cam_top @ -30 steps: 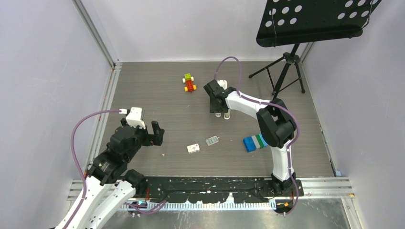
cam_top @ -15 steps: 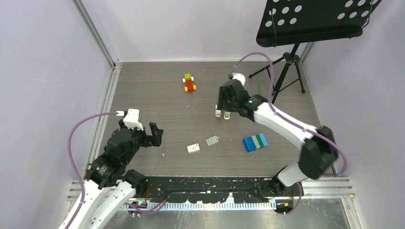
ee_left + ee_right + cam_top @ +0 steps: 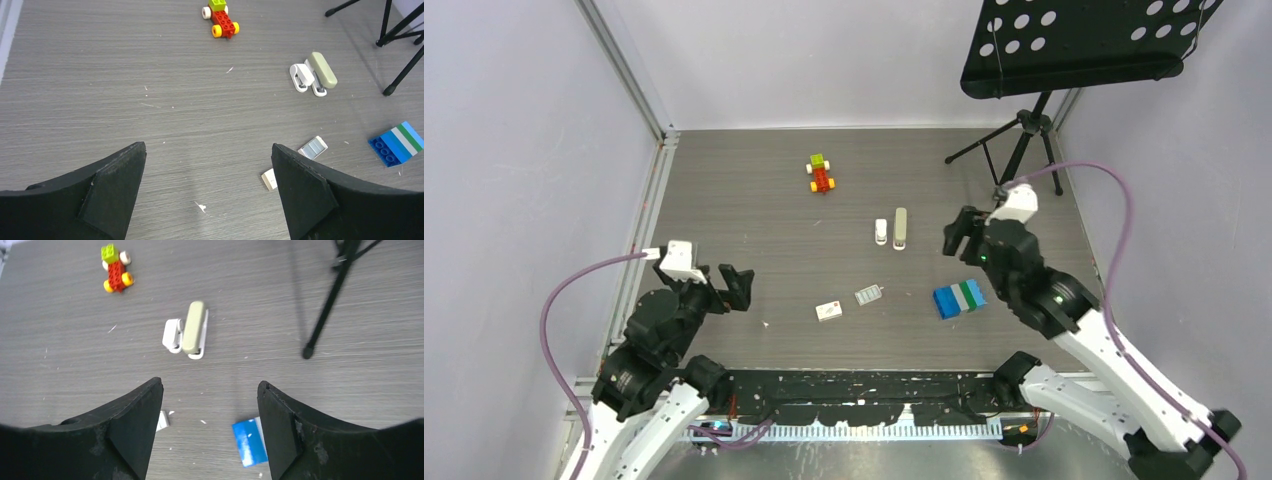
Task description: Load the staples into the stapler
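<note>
In the top view, the stapler (image 3: 901, 228) is seen lying right of centre, just beside a stubby white object (image 3: 881, 232). The staples (image 3: 868, 295) and their carton (image 3: 829, 311) are found lower, near centre, left of a blue-green-white box (image 3: 959, 298). The left gripper (image 3: 716, 283) and right gripper (image 3: 974, 238) are held well apart from all of these.

In the left wrist view, the fingers (image 3: 112, 182) are spread wide with nothing between them. The staples (image 3: 313, 147) lie at right.

In the right wrist view, the fingers (image 3: 135, 420) are also parted and empty, and the stapler (image 3: 194, 327) lies above them.

The stubby object could be pinched along with the stapler, so closely are they set. The thin, flat staples could be fumbled or split if squeezed off-centre.
</note>
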You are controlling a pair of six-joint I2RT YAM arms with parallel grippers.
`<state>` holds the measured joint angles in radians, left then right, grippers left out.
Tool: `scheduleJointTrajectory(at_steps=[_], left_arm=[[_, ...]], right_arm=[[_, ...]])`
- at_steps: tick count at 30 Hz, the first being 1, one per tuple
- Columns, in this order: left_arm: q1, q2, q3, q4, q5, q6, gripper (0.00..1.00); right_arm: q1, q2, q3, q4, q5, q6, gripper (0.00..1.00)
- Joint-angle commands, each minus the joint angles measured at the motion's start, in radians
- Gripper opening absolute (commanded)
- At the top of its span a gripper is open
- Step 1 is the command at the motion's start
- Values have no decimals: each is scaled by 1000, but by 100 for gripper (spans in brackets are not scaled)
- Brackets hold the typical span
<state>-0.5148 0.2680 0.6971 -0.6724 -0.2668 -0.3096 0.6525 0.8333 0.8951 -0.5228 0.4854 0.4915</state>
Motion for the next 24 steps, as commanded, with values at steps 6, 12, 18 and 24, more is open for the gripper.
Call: scheduleJointTrajectory(at_steps=[6,12,18,24], left_arm=[[7,-150,43,15,-117,16,98],[7,-221,28,29,-156,9,98],[7,-253,-10,60,-154,-3,98],[7,-244,-55,120,-153,-1,98]], right_arm=[[4,-318,32,-234,353,-18,82],[5,-448,93,-306,403,1,86],[4,-561,133,-368,466,-39,87],[4,-679,95,-367,493,-49,87]])
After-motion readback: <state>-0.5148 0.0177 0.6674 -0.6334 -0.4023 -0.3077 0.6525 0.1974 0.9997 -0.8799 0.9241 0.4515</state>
